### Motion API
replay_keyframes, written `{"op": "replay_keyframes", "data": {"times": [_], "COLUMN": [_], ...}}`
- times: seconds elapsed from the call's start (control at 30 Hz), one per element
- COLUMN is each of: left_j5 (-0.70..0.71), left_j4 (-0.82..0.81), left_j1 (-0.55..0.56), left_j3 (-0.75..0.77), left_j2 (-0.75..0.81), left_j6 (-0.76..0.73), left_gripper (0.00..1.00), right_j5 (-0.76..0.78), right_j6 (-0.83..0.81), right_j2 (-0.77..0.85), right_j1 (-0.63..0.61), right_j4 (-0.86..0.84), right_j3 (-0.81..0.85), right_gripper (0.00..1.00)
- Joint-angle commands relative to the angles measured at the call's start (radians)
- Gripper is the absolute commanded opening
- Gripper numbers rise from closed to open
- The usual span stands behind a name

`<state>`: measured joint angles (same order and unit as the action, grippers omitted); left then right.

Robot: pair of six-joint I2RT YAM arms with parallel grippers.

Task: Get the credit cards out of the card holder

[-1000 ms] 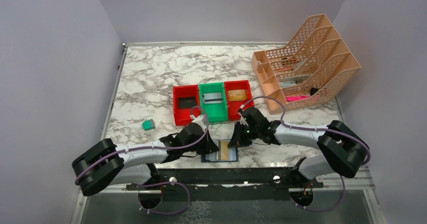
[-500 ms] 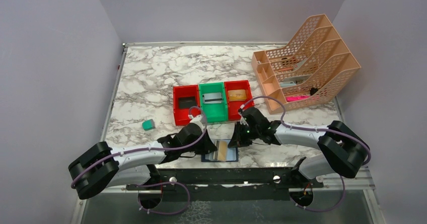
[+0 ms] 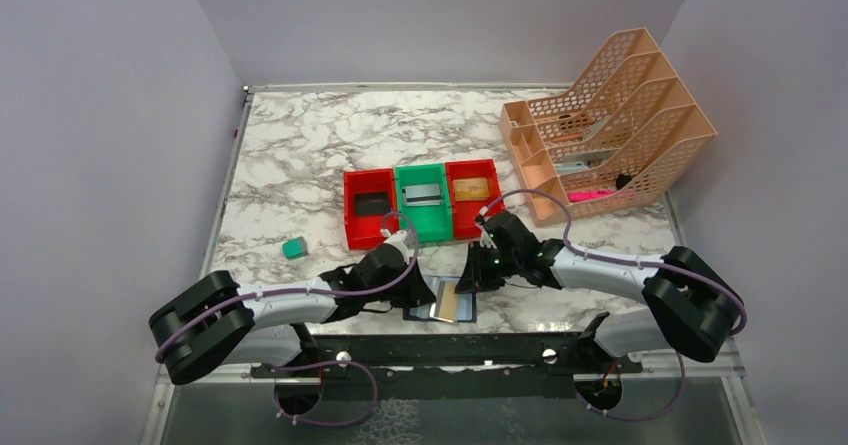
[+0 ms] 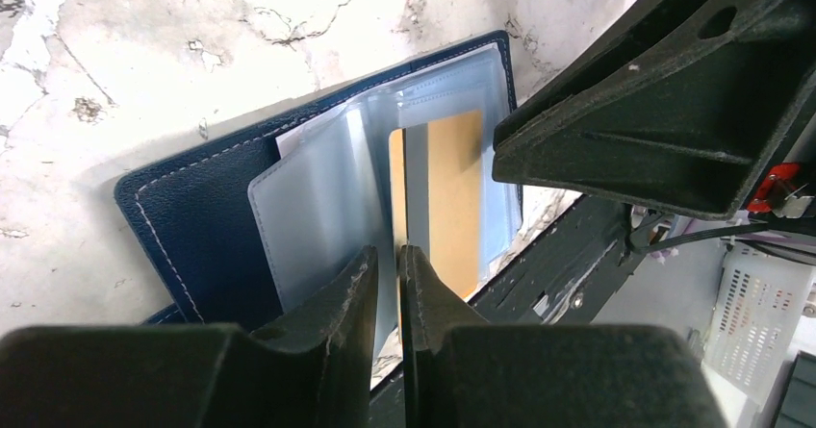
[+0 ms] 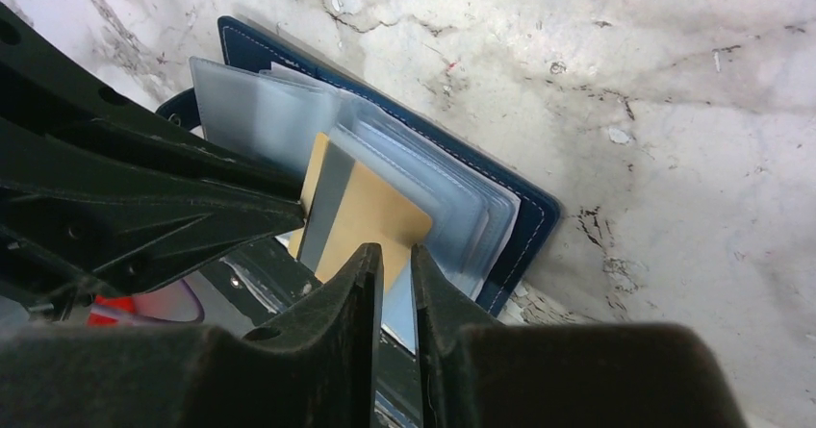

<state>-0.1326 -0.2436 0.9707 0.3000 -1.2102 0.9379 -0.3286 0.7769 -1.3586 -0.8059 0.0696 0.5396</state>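
As a second ago, the holder lies at the worktop's near edge, roughly square to that edge. Our left tool stands over the open pages, jaws a thin slit apart. The edge of a clear sleeve runs into that slit, and we cannot tell whether it is pinched or let go. Our right tool comes in from the other side, close to the left one, jaws likewise a slit apart. The gold card sticks partway out of the sleeves and its corner meets that gap; grip or none, we cannot tell. Beyond stand three bins side by side, holding a black card, a silver card and a tan card. A teal block lies to the left, and a rack stands far right.
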Motion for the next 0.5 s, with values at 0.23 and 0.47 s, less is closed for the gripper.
{"op": "replay_keyframes", "data": {"times": [0.23, 0.47], "left_j5": [-0.004, -0.006], "left_j4": [0.000, 0.004], "left_j1": [0.000, 0.000], "left_j3": [0.019, 0.028], "left_j2": [0.009, 0.001], "left_j6": [-0.011, -0.017], "left_gripper": [0.20, 0.23], "right_j5": [0.139, -0.026], "right_j6": [0.006, 0.008], "right_j2": [0.175, 0.076], "right_j1": [-0.007, -0.009], "right_j4": [0.067, -0.034], "right_j3": [-0.005, -0.008], "right_gripper": [0.33, 0.33]}}
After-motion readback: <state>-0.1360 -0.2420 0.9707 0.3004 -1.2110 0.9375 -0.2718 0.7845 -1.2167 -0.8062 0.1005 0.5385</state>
